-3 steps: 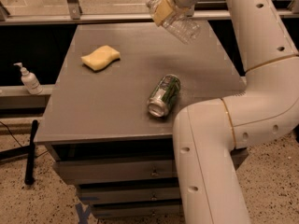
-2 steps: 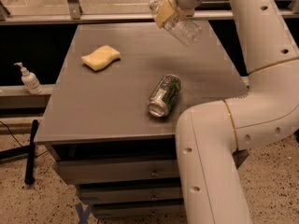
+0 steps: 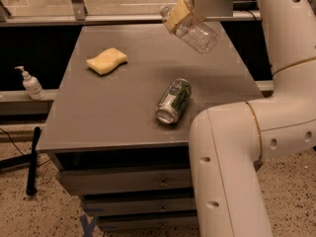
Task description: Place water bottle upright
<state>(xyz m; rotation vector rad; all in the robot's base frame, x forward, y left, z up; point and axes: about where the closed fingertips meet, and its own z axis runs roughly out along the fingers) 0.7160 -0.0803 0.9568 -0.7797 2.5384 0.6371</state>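
Note:
The water bottle [image 3: 197, 33] is clear ribbed plastic. It hangs tilted in the air above the far right part of the grey table [image 3: 123, 112], its base pointing down to the right. My gripper [image 3: 180, 14] is at the top of the view and is shut on the bottle's upper end with its tan fingers [image 3: 174, 19]. The bottle's cap end sticks out to the left of the fingers.
A green and silver drink can [image 3: 174, 100] lies on its side near the table's middle right. A yellow sponge [image 3: 106, 61] lies at the far left. A white pump bottle [image 3: 30, 83] stands on a ledge left of the table. My white arm [image 3: 237, 152] fills the right foreground.
The gripper and the bottle have shifted slightly to the right. The can and the sponge have not moved.

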